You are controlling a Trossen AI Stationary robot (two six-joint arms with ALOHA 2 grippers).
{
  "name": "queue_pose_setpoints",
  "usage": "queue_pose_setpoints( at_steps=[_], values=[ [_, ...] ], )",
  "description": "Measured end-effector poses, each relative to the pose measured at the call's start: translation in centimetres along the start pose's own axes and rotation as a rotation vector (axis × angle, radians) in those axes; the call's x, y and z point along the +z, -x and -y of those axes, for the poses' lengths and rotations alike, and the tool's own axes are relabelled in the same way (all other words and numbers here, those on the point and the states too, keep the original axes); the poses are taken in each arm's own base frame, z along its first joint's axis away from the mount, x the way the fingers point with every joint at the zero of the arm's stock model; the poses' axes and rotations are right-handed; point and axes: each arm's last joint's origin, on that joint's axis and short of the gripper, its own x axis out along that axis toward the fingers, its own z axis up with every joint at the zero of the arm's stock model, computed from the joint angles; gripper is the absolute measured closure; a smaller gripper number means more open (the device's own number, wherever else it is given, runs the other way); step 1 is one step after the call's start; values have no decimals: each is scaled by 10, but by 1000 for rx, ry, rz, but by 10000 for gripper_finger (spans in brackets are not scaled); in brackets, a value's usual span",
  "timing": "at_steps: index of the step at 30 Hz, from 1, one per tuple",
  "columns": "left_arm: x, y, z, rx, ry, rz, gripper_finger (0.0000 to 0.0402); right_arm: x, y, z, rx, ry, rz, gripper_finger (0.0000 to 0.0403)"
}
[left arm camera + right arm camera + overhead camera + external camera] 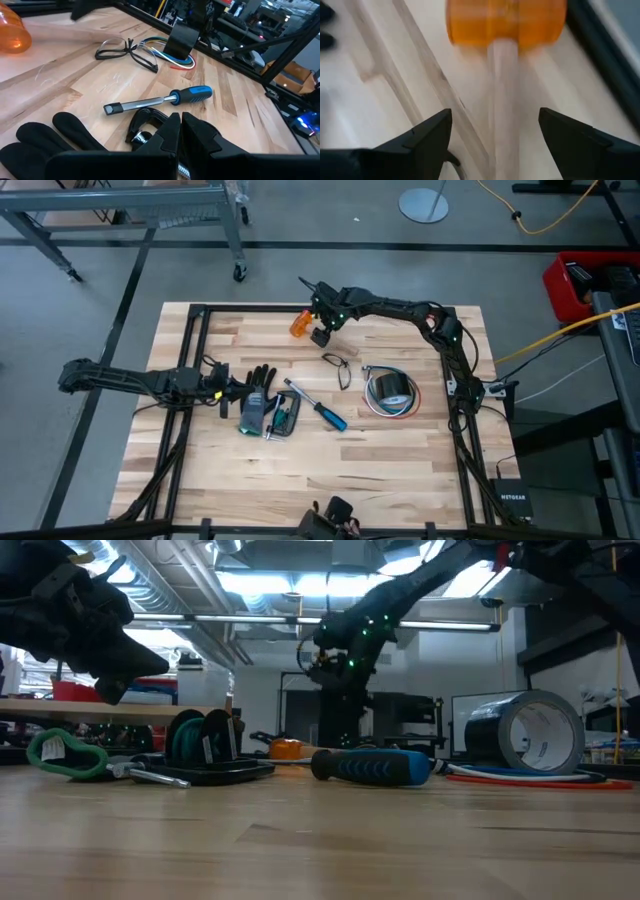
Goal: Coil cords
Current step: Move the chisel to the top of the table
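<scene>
A pair of black-framed glasses [338, 368] [125, 49] lies on the table's middle. A bundle of red, white and blue wires [392, 408] [167, 56] lies under a tape roll [390, 388]. A teal-green cord [264, 416] [60, 755] rests in and beside a dark C-clamp. My right gripper [321, 331] [495, 120] hangs open above the wooden handle [505, 105] of an orange-headed hammer [300, 323] near the far edge, touching nothing. My left gripper [226, 392] [180, 131] is shut and held above black gloves [260, 378] at the table's left.
A blue-handled chisel [322, 411] [165, 99] lies between the C-clamp and the tape roll. Dark frame rails [190, 380] run along the table's left and right sides. Bare wood stretches along the near half of the table [330, 480].
</scene>
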Motion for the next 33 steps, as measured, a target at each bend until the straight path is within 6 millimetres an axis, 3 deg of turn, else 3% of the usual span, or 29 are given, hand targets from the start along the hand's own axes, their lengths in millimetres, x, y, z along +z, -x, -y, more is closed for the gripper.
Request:
queue_pose_setpoints(
  at_steps=[6, 11, 16, 21, 27, 33],
  values=[
    [0, 0, 0, 0, 3, 0, 392, 14, 26, -21, 63, 20, -20, 98],
    [0, 0, 0, 0, 0, 0, 392, 6, 39, -67, 114, 97, -132, 98],
    [0, 0, 0, 0, 0, 0, 392, -15, 38, -123, 142, 213, -223, 98],
    [0, 0, 0, 0, 0, 0, 392, -36, 33, -166, 64, 319, -240, 98],
    [0, 0, 0, 0, 0, 0, 392, -51, 24, -191, 29, 294, -221, 98],
    [0, 0, 0, 0, 1, 0, 392, -66, 5, -191, 31, 207, -237, 98]
  ],
)
